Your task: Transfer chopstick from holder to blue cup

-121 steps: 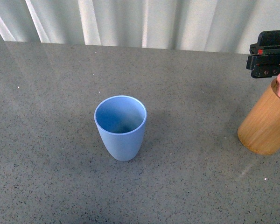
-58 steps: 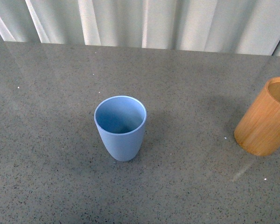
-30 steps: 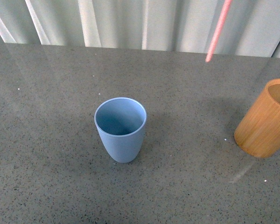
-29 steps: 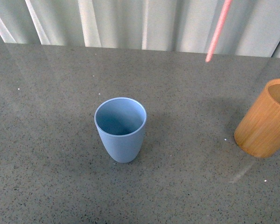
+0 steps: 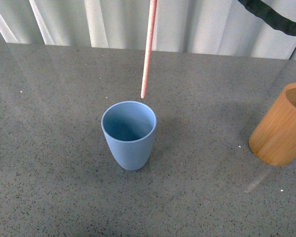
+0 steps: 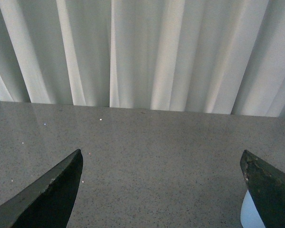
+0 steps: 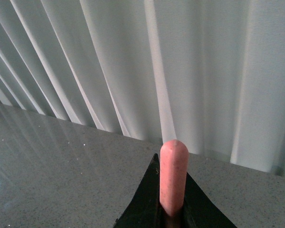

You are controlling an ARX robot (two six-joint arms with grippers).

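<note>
One step left: chopstick (image 5: 147, 49) clear of the holder (image 5: 278, 128), clamped in right end effector (image 7: 173, 209), hanging upright, tip seemingly just above far rim of blue cup (image 5: 129, 143), so centre it, lower, release; left end effector (image 6: 161, 156) idle, jaws wide.

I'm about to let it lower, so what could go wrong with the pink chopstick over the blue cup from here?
In the front view the pink chopstick has its tip right at the far rim of the blue cup, so it may strike the rim or drop behind. It looks much longer than the cup is tall. Once the right gripper releases, it could lean and tip the cup.
</note>
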